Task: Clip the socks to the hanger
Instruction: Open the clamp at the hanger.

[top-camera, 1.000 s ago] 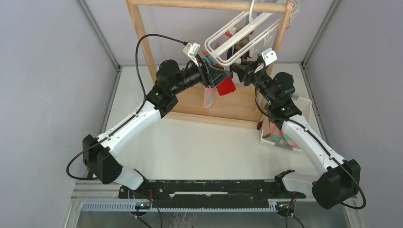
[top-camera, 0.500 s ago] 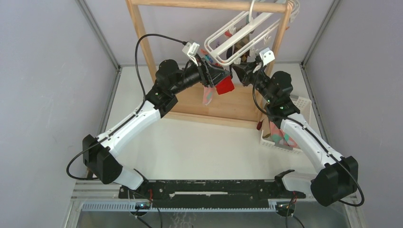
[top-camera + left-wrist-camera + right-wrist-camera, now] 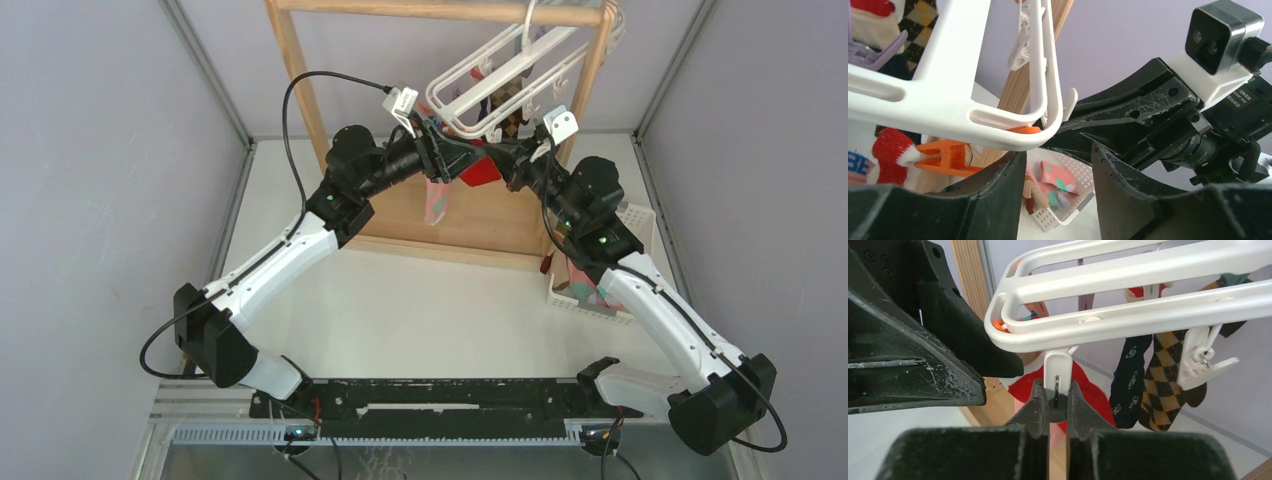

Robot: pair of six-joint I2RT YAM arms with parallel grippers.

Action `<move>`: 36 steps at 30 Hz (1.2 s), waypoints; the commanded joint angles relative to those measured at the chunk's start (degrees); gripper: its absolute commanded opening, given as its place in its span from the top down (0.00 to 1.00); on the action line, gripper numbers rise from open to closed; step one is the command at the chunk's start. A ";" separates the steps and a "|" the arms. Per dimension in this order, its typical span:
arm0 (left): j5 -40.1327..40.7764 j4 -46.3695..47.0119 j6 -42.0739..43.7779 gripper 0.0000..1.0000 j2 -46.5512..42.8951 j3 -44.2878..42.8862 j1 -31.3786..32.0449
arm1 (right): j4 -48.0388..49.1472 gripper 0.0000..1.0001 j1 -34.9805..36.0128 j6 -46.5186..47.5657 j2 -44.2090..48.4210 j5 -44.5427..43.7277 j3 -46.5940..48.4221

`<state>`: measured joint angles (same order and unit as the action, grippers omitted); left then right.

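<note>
The left claw (image 3: pixel 1058 165) sits just under the near corner of the hanger (image 3: pixel 948 100), its fingers apart with nothing visible between them. The white frame hangs tilted from the wooden rack (image 3: pixel 290 60) at the back of the table (image 3: pixel 400 300). A red sock (image 3: pixel 1088 390) hangs below that corner, between the two claws; I cannot tell which clip bears it. The right claw (image 3: pixel 1054 390) is pinched together on a white clip (image 3: pixel 1055 365) dangling from the frame's rail. Further right on the frame hang a dark sock (image 3: pixel 1128 372) and a checked sock (image 3: pixel 1160 385). At the far right, a white basket (image 3: pixel 632 215) on the table holds a pink sock (image 3: pixel 1055 181).
</note>
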<state>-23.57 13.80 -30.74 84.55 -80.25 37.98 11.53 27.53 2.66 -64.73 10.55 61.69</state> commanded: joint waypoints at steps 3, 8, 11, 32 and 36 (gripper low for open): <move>0.45 8.71 -8.84 0.38 -1.04 2.35 0.18 | -8.39 1.00 1.56 2.84 2.17 -2.68 5.51; 4.86 18.17 -16.52 0.31 -0.44 6.92 0.72 | -17.88 1.00 1.22 4.56 1.44 -3.39 10.31; 5.81 18.63 -17.70 0.30 1.03 6.28 0.70 | -20.03 1.00 1.21 4.96 2.06 -2.94 11.45; 9.49 20.27 -19.82 0.28 3.92 0.00 0.33 | -36.58 1.00 0.41 10.56 5.45 0.37 20.97; 9.89 19.07 -18.90 0.27 2.22 -0.14 -0.19 | -42.61 1.00 -0.63 13.26 3.88 1.44 24.49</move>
<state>-21.47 32.47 -52.64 88.36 -76.44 40.69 -22.94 27.00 12.43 -63.75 6.50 80.42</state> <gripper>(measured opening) 0.722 0.088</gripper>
